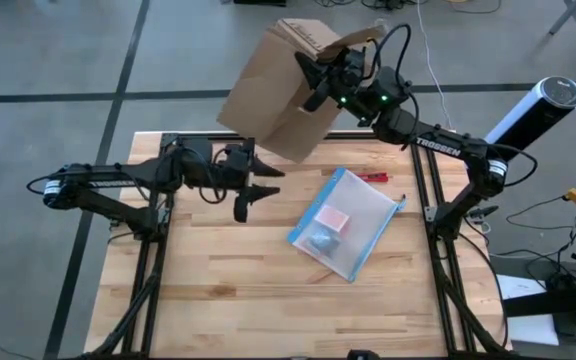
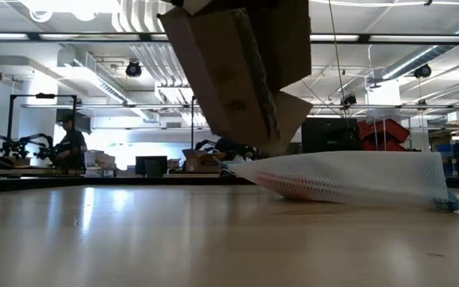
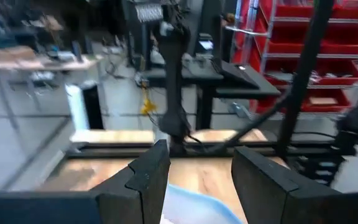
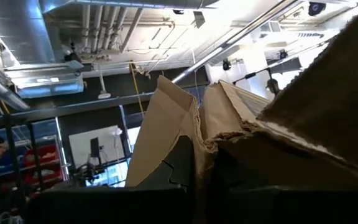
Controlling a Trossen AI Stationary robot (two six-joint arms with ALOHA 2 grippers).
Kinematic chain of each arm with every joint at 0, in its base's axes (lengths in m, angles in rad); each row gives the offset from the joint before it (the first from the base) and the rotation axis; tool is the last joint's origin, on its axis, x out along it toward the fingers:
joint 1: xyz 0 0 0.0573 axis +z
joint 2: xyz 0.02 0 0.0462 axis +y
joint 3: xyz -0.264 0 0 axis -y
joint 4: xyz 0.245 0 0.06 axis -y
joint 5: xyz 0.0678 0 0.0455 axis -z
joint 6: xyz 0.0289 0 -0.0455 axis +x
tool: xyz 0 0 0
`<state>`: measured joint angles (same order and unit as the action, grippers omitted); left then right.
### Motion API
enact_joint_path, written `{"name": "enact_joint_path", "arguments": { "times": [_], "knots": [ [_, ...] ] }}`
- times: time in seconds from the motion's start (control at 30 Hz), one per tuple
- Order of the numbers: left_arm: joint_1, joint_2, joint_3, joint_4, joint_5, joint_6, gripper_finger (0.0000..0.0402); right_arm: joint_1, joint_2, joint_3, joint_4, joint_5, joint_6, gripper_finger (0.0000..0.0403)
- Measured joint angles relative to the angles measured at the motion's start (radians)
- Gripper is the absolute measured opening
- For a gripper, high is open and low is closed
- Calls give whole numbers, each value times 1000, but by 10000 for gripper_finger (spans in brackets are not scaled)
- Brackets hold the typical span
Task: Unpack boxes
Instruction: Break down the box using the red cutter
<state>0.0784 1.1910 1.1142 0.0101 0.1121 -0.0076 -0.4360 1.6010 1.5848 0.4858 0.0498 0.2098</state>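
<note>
Hanging tilted above the far edge of the table [image 1: 228,300], the box [image 1: 278,90] is clamped by the right gripper [image 1: 320,72], whose fingers pinch a crumpled flap at the box's upper side. In the right wrist view the fingers are mostly buried under torn cardboard, so only dark shapes show beneath the folded flap. From the low view the box's top is cut off by the frame, and its lower corner dips behind the pouch [image 1: 346,222], so whether it touches anything there cannot be made out. The pouch lies flat near the table's middle, toward the right side; inside it a pink item and a darker, rounder one show through the plastic, both too blurred to identify. A small red tool [image 1: 373,177] lies just beyond the pouch's far corner, close to the right frame rail. The left gripper [image 1: 253,188] hovers well above the far-left part of the table with its fingers spread apart and nothing between them; in its own wrist view a pale blue edge shows between the fingers, cut off by the frame. The whole near half of the table is bare wood, and the left side in front of the left arm is open too. A person stands far off in the room behind.
</note>
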Motion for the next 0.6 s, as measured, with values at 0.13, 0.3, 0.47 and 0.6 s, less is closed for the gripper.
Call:
{"name": "enact_joint_path", "arguments": {
  "times": [0.13, 0.3, 0.47, 0.6],
  "knots": [
    [0, 16, 22, -4, -87, 35, 155, 19, 23, 0, 4, 1, 22, 0],
    [4, 67, 22, -39, -157, 35, 155, 43, 39, 0, 17, -6, 45, 0],
    [4, 136, 22, -44, -228, -7, 155, 58, 41, 12, 26, -28, 64, 0],
    [3, 170, 22, -49, -295, -50, 155, 70, 41, 52, 26, -51, 59, 0]
  ]
}}
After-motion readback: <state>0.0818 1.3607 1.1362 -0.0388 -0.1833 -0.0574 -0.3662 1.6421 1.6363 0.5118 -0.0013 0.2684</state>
